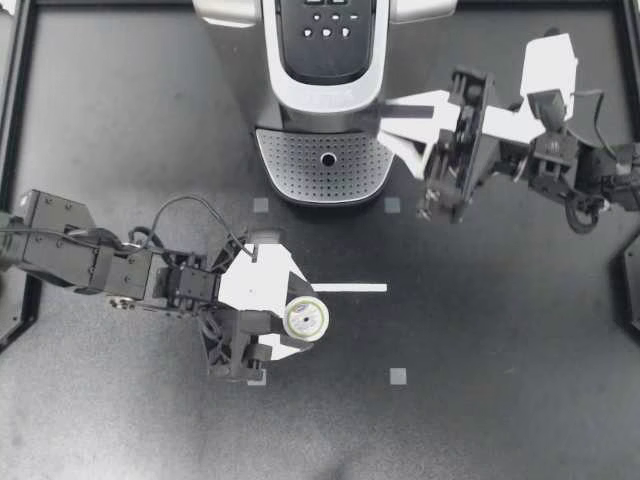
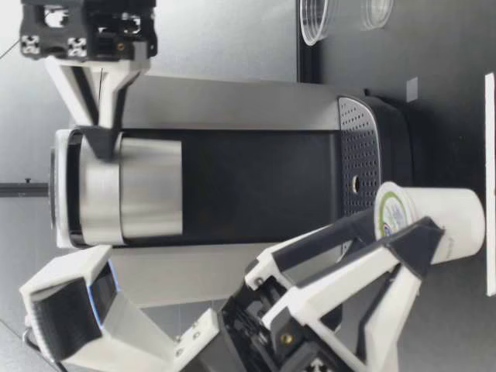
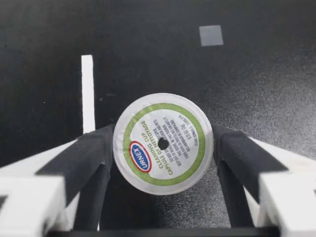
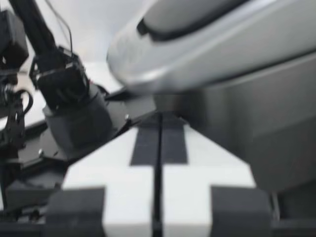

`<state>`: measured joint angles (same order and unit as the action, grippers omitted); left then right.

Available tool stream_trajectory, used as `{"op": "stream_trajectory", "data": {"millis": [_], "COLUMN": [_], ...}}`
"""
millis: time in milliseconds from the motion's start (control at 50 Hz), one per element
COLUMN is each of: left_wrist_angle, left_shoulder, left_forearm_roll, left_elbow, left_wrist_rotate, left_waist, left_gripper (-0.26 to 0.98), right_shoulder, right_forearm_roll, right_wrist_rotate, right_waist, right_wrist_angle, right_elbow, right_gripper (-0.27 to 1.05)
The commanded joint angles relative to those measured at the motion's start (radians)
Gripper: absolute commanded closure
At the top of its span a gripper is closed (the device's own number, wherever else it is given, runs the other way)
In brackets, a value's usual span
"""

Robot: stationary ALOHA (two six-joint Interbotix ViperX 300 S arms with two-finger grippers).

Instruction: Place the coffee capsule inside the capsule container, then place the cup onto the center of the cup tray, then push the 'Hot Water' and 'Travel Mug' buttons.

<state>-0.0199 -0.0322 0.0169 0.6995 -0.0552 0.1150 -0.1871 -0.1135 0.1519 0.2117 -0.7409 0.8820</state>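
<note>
Both fingers of my left gripper (image 1: 303, 322) pinch the white, foil-lidded coffee capsule (image 1: 305, 319) low in the middle of the top view, upright at or just above the black table (image 1: 480, 400). My right gripper (image 1: 388, 115), fingers pressed together, sits against the silver-and-black coffee machine (image 1: 325, 60), upper right. The machine's lid looks closed, so I judge it best to lift straight, hold the capsule level, and approach only once the lid is open.

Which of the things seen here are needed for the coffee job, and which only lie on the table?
Needed: coffee capsule, held by my left gripper; coffee machine with its cup tray and buttons; my right gripper, shut, beside the machine; perhaps the clear cups beyond the machine.
Only lying there: white tape strip; grey square markers.
</note>
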Motion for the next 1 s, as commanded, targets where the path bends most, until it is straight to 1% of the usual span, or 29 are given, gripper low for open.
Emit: {"op": "stream_trajectory", "data": {"millis": [0,320,460,720,980], "left_wrist_angle": [0.009,0.009,0.017,0.026,0.026], "left_shoulder": [0.032,0.026,0.025,0.029,0.034], "left_forearm_roll": [-0.002,-0.002,-0.002,0.0,-0.002], "left_elbow": [-0.014,-0.018,-0.018,-0.02,-0.021], "left_wrist_rotate": [0.002,0.002,0.003,0.002,0.003], "left_waist": [0.002,0.002,0.002,0.002,0.002], "left_gripper": [0.18,0.18,0.18,0.18,0.18], "right_shoulder": [-0.009,-0.044,-0.058,-0.048,-0.035], "right_forearm_roll": [0.0,0.002,0.002,0.003,0.002], "right_wrist_rotate": [-0.003,-0.005,-0.009,-0.005,-0.005], "right_waist": [0.009,0.009,0.026,0.104,0.184], "right_wrist_angle": [-0.023,-0.115,-0.152,-0.147,-0.034], "right_elbow": [-0.032,-0.069,-0.087,-0.138,-0.21], "right_gripper": [0.75,0.75,0.75,0.75,0.75]}}
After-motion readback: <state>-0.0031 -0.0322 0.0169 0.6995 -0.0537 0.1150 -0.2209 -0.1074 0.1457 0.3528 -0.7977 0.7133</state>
